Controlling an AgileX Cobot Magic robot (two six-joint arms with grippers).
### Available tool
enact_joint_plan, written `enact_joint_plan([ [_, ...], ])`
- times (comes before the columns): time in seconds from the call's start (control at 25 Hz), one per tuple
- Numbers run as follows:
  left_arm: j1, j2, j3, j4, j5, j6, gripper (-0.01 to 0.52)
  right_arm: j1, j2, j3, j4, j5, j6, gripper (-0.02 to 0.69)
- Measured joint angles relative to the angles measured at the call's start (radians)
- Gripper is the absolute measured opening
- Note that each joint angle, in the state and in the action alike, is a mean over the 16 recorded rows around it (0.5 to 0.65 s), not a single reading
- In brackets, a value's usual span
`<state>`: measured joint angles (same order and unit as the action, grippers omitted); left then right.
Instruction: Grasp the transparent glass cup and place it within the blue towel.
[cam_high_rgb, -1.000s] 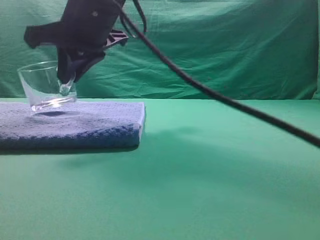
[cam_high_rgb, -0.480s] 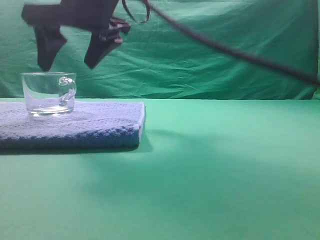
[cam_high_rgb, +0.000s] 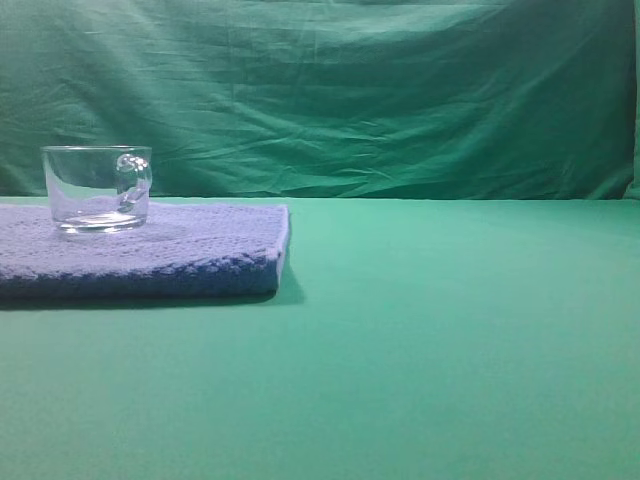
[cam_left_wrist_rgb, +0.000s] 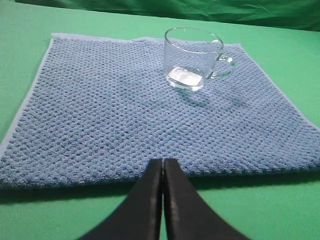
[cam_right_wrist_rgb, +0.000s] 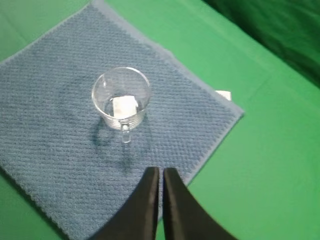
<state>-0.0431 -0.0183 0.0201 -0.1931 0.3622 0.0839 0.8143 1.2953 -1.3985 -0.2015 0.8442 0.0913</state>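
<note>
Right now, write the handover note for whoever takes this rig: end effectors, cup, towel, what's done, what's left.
Left end effector: shut, holding nothing, hovering at the towel's near edge in its wrist view.
Right end effector: shut, holding nothing, above the towel's edge with the cup ahead of it.
Transparent glass cup: upright on the blue towel, free of both end effectors. In the exterior high view its handle points to the right.
Done: the cup stands inside the towel's border, well in from the edges.
Left: nothing on the placement itself; neither arm shows in the exterior high view.
</note>
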Motion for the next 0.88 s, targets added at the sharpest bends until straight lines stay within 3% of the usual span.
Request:
enact_joint_plan([
  [0.44,0.000,0.000,0.000,0.000,0.000,0.000,0.000,0.000,-0.419,0.501,0.005,-0.147,0.015,0.000],
  [0.88,0.000,0.000,0.000,0.000,0.000,0.000,0.000,-0.002,-0.632,0.629,0.003,-0.052,0.037,0.000],
])
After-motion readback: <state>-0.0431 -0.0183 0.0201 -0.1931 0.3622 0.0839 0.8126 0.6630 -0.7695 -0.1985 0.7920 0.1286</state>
